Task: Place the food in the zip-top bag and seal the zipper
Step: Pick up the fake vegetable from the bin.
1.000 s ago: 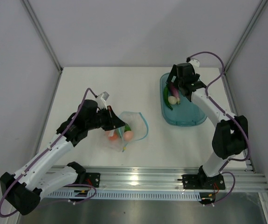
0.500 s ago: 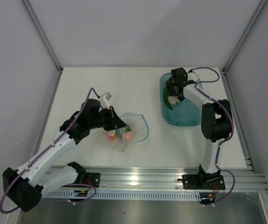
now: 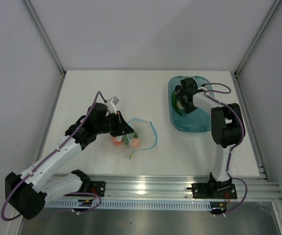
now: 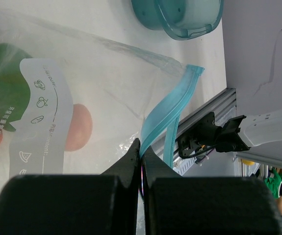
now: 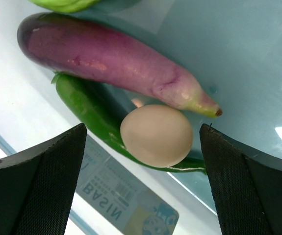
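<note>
Clear crinkly plastic zip-top bag (image 3: 143,133) lies centre-left, my left gripper (image 4: 141,152) clenched on its light blue zipper strip (image 4: 169,110). My right gripper (image 5: 143,131) gapes over the white-pink round toy (image 5: 156,135), upper right. Hard beside the dark purple eggplant (image 5: 111,63), it could squirt from my pinch.

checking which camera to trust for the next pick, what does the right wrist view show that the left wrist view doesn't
Only the right wrist view: the open right hand facing the purple eggplant, a long green piece and a white-pink round piece, all lying in the tray.
Only the left wrist view: the left hand shut on the zipper of the clear bag, with an orange piece and a green piece inside.
Both: the blue tray.
</note>
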Robot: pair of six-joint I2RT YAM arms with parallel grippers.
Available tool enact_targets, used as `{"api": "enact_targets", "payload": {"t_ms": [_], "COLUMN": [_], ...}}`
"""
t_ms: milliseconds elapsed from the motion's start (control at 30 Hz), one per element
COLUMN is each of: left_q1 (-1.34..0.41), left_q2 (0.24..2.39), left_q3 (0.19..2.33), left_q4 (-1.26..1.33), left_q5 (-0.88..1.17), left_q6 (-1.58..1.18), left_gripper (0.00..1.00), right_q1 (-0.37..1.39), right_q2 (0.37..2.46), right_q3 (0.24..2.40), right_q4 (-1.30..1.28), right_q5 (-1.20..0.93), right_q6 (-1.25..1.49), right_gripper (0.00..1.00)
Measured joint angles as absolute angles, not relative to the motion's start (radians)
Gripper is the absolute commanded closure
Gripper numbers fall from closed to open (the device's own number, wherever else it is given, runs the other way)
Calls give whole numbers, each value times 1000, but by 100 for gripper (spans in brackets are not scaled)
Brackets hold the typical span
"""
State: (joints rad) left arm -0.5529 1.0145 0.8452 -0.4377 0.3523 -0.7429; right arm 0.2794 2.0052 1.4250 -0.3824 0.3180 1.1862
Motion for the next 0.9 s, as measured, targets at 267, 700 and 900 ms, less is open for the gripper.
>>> {"api": "enact_targets", "payload": {"t_ms": [267,700,900], "left_q1": [-553,-553,-553], "left_q2": [1000,999,992], "left_q3": [845,844,833], "left_q4": [-435,-435,-435], "left_q5": [352,352,352], "left_q6": [-743,-743,-744], "left_gripper": [100,99,99], "right_q1": [279,279,279], "right_q2": [2029,2035,2030], "right_q3": [1425,1404,1387], "right_q4": [-367,-334,-304], "right_q5": [282,283,282], "right_q6": [1215,1225,1197], "right_gripper": [9,56,85]}}
